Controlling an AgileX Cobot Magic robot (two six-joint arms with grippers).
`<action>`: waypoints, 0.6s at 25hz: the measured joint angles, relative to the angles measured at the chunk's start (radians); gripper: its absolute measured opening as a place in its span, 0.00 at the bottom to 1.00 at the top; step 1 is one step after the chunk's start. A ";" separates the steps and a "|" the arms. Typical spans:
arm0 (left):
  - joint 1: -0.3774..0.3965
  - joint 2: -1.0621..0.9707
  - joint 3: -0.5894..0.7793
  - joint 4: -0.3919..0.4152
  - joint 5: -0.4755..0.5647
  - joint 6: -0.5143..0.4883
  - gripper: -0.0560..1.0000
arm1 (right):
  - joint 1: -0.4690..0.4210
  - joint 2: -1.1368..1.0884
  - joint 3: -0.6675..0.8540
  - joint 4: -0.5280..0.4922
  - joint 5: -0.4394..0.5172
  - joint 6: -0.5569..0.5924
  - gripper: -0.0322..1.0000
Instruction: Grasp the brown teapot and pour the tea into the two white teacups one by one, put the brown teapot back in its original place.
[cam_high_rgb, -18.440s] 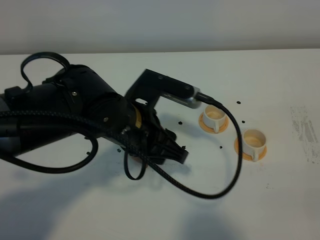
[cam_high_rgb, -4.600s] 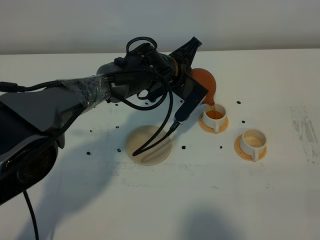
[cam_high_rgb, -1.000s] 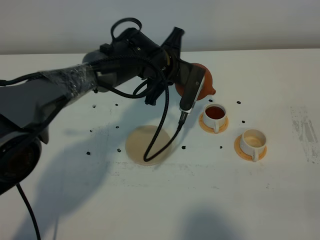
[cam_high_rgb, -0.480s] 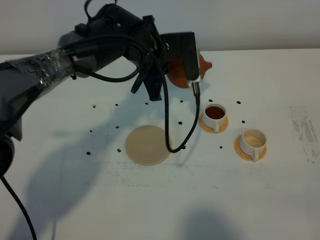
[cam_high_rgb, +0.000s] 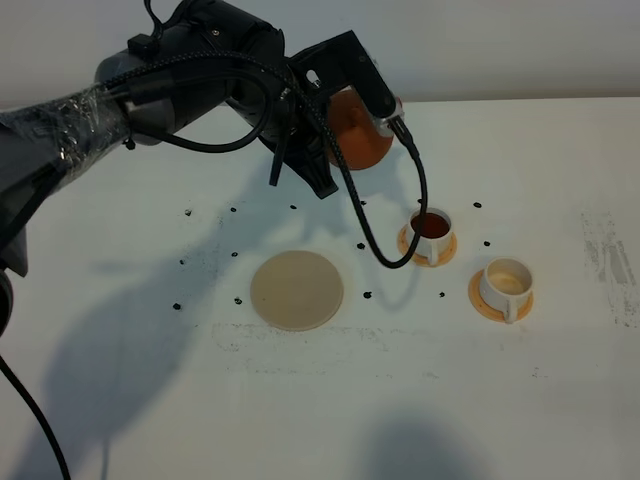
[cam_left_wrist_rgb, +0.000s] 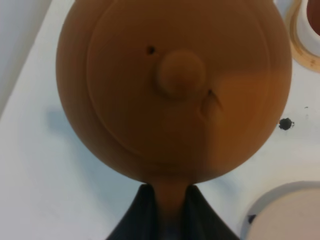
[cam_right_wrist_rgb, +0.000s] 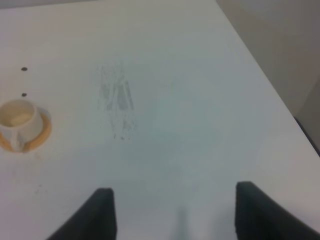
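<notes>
Matt clay teapot (cam_left_wrist_rgb: 172, 90), smooth white table (cam_high_rgb: 500, 400), matt coaster (cam_high_rgb: 296, 290)

Lab setup: white table (cam_high_rgb: 560, 400), plain wall (cam_high_rgb: 500, 45), robot arm (cam_high_rgb: 95, 110).

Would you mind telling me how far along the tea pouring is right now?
Done: one white teacup holds dark tea. In hand: the left gripper holds the brown teapot aloft. Left: the other teacup is empty, and the beige coaster is bare.

— Where's the left arm (cam_high_rgb: 150, 90)?
— Raised, reaching toward the middle. The left gripper (cam_left_wrist_rgb: 169, 202) clamps its fingers (cam_left_wrist_rgb: 142, 215) on the handle of the brown teapot (cam_left_wrist_rgb: 175, 90).
— And the right gripper (cam_right_wrist_rgb: 177, 217)?
— Spread wide, hovering above the surface (cam_right_wrist_rgb: 165, 125).
</notes>
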 joint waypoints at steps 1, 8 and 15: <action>0.000 0.001 0.000 -0.008 0.003 -0.018 0.14 | 0.000 0.000 0.000 0.000 0.000 0.000 0.53; 0.000 0.039 0.000 -0.034 0.019 -0.126 0.14 | 0.000 0.000 0.000 0.000 0.000 0.000 0.53; 0.000 0.064 0.000 -0.042 0.025 -0.175 0.14 | 0.000 0.000 0.000 0.000 0.000 0.000 0.53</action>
